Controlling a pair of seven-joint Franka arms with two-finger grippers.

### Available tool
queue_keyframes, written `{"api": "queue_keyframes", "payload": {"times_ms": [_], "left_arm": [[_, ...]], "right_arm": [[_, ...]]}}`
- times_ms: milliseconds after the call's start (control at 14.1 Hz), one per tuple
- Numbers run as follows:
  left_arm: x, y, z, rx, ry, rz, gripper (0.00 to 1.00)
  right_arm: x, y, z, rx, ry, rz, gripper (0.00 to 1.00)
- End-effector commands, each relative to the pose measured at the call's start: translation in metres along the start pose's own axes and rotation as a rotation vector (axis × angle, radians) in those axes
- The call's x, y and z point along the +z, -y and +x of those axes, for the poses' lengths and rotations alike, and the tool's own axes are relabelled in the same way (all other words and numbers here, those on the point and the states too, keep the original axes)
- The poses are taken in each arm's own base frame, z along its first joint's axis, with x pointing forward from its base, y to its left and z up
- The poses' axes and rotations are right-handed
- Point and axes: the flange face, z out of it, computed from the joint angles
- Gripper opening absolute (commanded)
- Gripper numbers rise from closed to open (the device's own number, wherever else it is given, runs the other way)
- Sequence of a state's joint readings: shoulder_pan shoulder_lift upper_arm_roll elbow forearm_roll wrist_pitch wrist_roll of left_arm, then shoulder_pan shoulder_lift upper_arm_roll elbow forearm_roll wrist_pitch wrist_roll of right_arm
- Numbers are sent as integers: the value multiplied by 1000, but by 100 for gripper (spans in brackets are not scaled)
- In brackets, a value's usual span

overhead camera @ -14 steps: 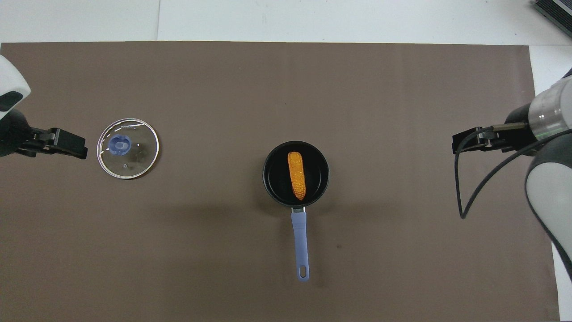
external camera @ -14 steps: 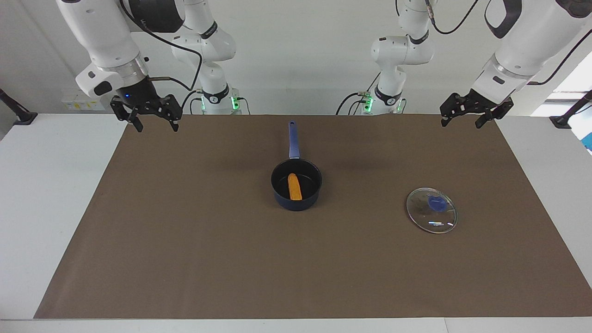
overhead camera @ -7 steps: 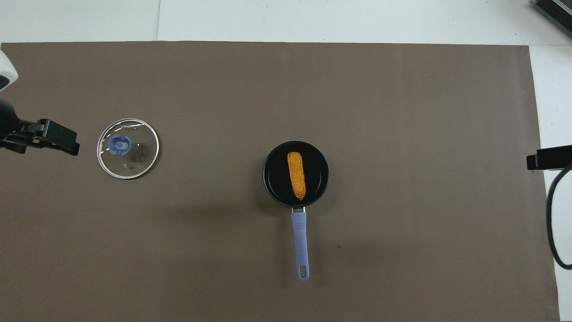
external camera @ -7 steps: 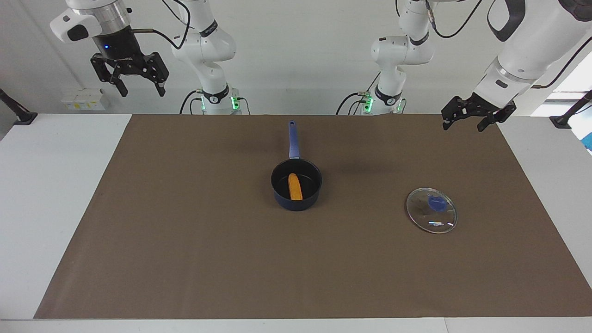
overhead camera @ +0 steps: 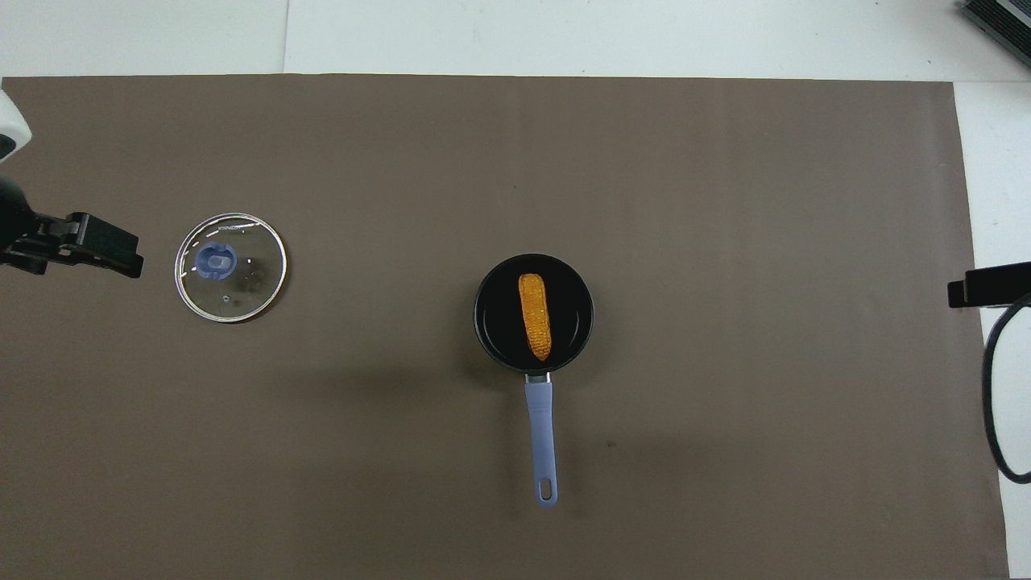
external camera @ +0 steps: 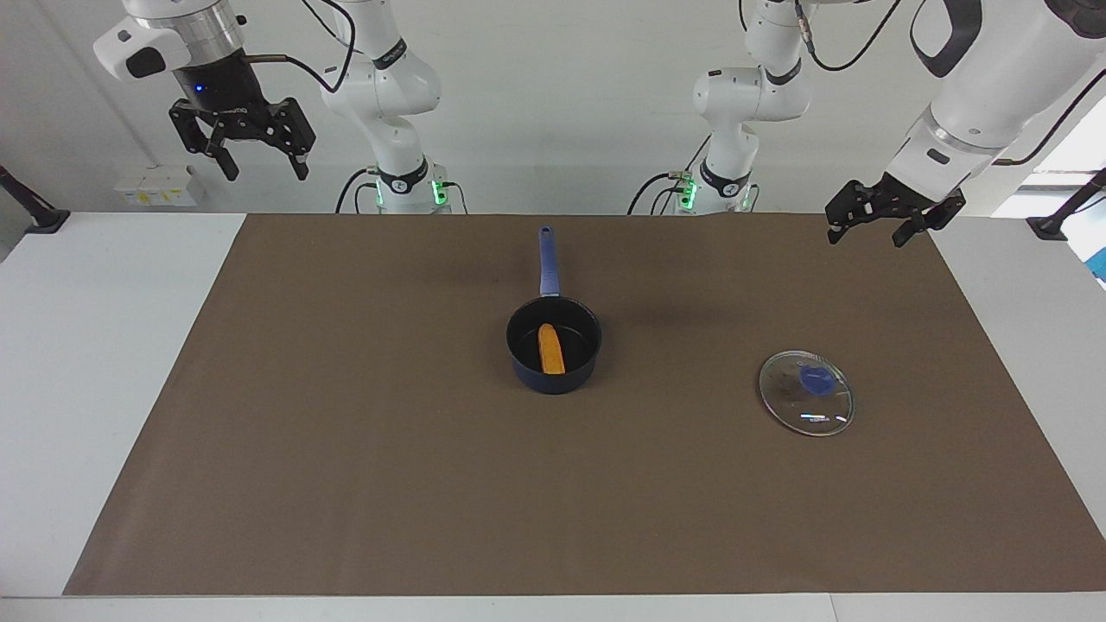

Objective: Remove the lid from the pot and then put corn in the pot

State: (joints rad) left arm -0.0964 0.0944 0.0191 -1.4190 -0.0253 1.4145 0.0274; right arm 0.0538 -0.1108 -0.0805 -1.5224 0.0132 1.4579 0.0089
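Observation:
The navy pot (external camera: 554, 373) (overhead camera: 486, 322) stands uncovered in the middle of the brown mat, its long blue handle (external camera: 546, 260) pointing toward the robots. The orange-yellow corn (external camera: 549, 348) (overhead camera: 535, 316) lies inside the pot. The glass lid (external camera: 806, 393) (overhead camera: 231, 267) with its blue knob lies flat on the mat toward the left arm's end. My left gripper (external camera: 865, 239) (overhead camera: 129, 259) is open and empty in the air over the mat's edge at that end, apart from the lid. My right gripper (external camera: 266, 173) (overhead camera: 958, 293) is open and empty, raised high at the right arm's end.
The brown mat (external camera: 346, 484) covers most of the white table (external camera: 86, 345). A black cable (overhead camera: 995, 387) hangs from the right arm at the table's edge.
The right gripper has risen high and drawn back off the mat, then held still. The left gripper has drawn back slightly from the lid. Pot, corn and lid have not moved.

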Motion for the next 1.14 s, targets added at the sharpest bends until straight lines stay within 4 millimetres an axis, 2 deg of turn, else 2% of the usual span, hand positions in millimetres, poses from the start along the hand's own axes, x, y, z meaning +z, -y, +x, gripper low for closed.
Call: {"api": "queue_keyframes", "payload": {"times_ms": [0, 213, 1065], "left_arm": [[-4, 1, 2, -12, -13, 16, 100], [-4, 1, 2, -10, -13, 16, 100], [-3, 1, 1, -9, -10, 16, 100]], "right_arm": [[3, -7, -10, -10, 18, -7, 100], [8, -5, -19, -19, 29, -5, 100], [12, -6, -18, -49, 27, -33, 100]]}}
